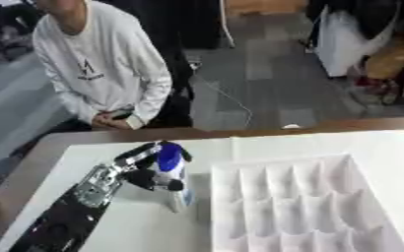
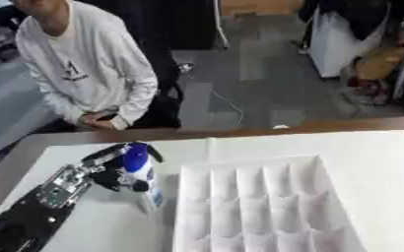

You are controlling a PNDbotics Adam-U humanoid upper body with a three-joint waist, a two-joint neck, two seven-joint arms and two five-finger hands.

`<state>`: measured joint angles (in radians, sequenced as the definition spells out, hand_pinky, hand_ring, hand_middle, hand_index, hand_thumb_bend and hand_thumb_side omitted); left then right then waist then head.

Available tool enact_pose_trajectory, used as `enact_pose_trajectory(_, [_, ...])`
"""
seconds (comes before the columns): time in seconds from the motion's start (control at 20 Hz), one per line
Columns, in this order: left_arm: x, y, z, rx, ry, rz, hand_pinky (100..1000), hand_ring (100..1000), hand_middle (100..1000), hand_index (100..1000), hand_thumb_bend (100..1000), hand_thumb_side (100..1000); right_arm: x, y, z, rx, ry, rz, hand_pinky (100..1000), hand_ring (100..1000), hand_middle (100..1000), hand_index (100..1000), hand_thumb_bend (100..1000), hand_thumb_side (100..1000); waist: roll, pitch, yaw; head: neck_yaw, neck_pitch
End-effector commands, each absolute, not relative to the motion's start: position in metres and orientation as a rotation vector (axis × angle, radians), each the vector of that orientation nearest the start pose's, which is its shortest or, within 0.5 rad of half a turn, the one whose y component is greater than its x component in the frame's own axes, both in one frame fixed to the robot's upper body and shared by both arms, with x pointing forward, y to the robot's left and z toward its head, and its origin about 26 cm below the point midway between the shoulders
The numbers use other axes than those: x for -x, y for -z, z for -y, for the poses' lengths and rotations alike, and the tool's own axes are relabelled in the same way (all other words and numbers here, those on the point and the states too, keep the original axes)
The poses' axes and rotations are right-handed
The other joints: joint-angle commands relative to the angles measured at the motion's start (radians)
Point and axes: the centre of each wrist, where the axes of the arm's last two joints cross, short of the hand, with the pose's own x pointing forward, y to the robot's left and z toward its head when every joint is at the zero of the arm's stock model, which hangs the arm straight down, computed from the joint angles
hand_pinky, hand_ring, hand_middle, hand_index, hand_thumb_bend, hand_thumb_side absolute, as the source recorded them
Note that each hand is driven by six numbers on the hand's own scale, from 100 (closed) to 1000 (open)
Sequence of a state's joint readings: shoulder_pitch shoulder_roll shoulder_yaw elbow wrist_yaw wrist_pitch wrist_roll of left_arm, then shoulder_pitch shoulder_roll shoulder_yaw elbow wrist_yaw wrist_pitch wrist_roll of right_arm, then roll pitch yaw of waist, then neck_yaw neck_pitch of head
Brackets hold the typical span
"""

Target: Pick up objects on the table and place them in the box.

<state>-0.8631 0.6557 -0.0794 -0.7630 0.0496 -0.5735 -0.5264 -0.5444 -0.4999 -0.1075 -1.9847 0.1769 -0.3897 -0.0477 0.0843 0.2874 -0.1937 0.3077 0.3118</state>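
One tabletop [image 1: 33, 162] is in view, brown at its edges and covered by a white sheet. One white box [image 1: 305, 206] lies on the sheet at the right, divided into rows of compartments; the exact count of compartments cannot be told. One robot arm enters from the lower left; its left hand [image 1: 141, 170] sits left of the box, fingers curled around one bottle [image 1: 171, 170]. The bottle is white with a blue cap end, tilted, just beside the box's left wall and outside it. The right hand shows in neither view.
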Motion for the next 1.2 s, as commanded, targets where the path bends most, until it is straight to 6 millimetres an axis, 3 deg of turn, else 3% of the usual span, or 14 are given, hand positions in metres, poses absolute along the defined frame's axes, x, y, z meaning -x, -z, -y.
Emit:
enact_pose_trajectory(0.05, [-0.4528, -0.1877, -0.4151, -0.175, 1.211, 1.960, 519, 255, 593, 620, 612, 506, -0.3034, -0.3059, 0.2842, -0.595, 0.703, -3.121, 397, 511, 536, 651, 307, 902, -0.006, -0.017, 0.002, 0.006, -0.009])
enact_pose_trajectory(0.1, [-0.4529, -0.1877, -0.4147, -0.173, 1.202, 1.966, 530, 258, 598, 627, 622, 502, -0.3034, -0.3059, 0.2842, -0.594, 0.703, -3.121, 397, 511, 536, 651, 307, 902, -0.006, -0.017, 0.002, 0.006, -0.009])
enact_pose_trajectory(0.15, [-0.4531, -0.1879, -0.4144, -0.172, 1.191, 1.974, 486, 234, 562, 553, 507, 541, -0.3034, -0.3059, 0.2842, -0.594, 0.703, -3.121, 397, 511, 536, 651, 307, 902, -0.006, -0.017, 0.002, 0.006, -0.009])
enact_pose_trajectory(0.2, [-0.4531, -0.1881, -0.4140, -0.171, 1.179, 1.982, 486, 234, 562, 553, 507, 541, -0.3034, -0.3059, 0.2842, -0.593, 0.703, -3.121, 397, 511, 536, 651, 307, 902, -0.006, -0.017, 0.002, 0.006, -0.009])
enact_pose_trajectory(0.35, [-0.4535, -0.1890, -0.4132, -0.172, 1.136, 2.009, 384, 164, 500, 506, 219, 706, -0.3035, -0.3060, 0.2841, -0.592, 0.704, -3.121, 397, 511, 536, 651, 305, 901, -0.006, -0.017, 0.002, 0.007, -0.009])
enact_pose_trajectory(0.4, [-0.4535, -0.1892, -0.4131, -0.172, 1.117, 2.018, 376, 155, 493, 503, 181, 733, -0.3035, -0.3060, 0.2841, -0.591, 0.704, -3.121, 397, 511, 536, 651, 305, 901, -0.006, -0.017, 0.002, 0.007, -0.009])
enact_pose_trajectory(0.45, [-0.4536, -0.1894, -0.4128, -0.173, 1.100, 2.027, 332, 108, 462, 482, 100, 841, -0.3035, -0.3060, 0.2841, -0.591, 0.705, -3.121, 397, 511, 536, 651, 305, 901, -0.006, -0.017, 0.002, 0.006, -0.009])
enact_pose_trajectory(0.6, [-0.4539, -0.1894, -0.4115, -0.169, 1.063, 2.043, 296, 100, 436, 463, 100, 878, -0.3035, -0.3062, 0.2839, -0.589, 0.706, -3.121, 397, 511, 536, 651, 304, 900, -0.006, -0.017, 0.001, 0.005, -0.008])
enact_pose_trajectory(0.65, [-0.4539, -0.1893, -0.4111, -0.168, 1.060, 2.044, 237, 100, 382, 437, 100, 879, -0.3035, -0.3062, 0.2838, -0.588, 0.706, -3.121, 397, 511, 536, 651, 303, 900, -0.005, -0.017, 0.001, 0.005, -0.008])
enact_pose_trajectory(0.7, [-0.4540, -0.1890, -0.4107, -0.166, 1.061, 2.041, 237, 100, 382, 437, 100, 879, -0.3035, -0.3063, 0.2837, -0.587, 0.707, -3.120, 397, 511, 536, 651, 303, 900, -0.005, -0.017, 0.001, 0.005, -0.009])
enact_pose_trajectory(0.75, [-0.4540, -0.1889, -0.4103, -0.164, 1.063, 2.039, 173, 100, 314, 417, 100, 869, -0.3035, -0.3064, 0.2836, -0.586, 0.708, -3.120, 398, 511, 536, 651, 303, 900, -0.005, -0.017, 0.001, 0.005, -0.009])
enact_pose_trajectory(0.8, [-0.4540, -0.1890, -0.4099, -0.164, 1.065, 2.039, 178, 100, 321, 419, 100, 870, -0.3035, -0.3064, 0.2835, -0.585, 0.710, -3.120, 397, 511, 536, 651, 303, 900, -0.005, -0.017, 0.001, 0.005, -0.009])
enact_pose_trajectory(0.85, [-0.4541, -0.1896, -0.4095, -0.165, 1.063, 2.046, 105, 100, 250, 409, 100, 853, -0.3035, -0.3064, 0.2835, -0.585, 0.710, -3.119, 398, 511, 537, 651, 303, 899, -0.005, -0.018, 0.001, 0.005, -0.009])
enact_pose_trajectory(1.2, [-0.4548, -0.1923, -0.4068, -0.176, 1.015, 2.127, 100, 100, 148, 386, 100, 810, -0.3035, -0.3064, 0.2837, -0.584, 0.714, -3.119, 398, 511, 537, 651, 300, 898, -0.006, -0.018, 0.003, 0.008, -0.008])
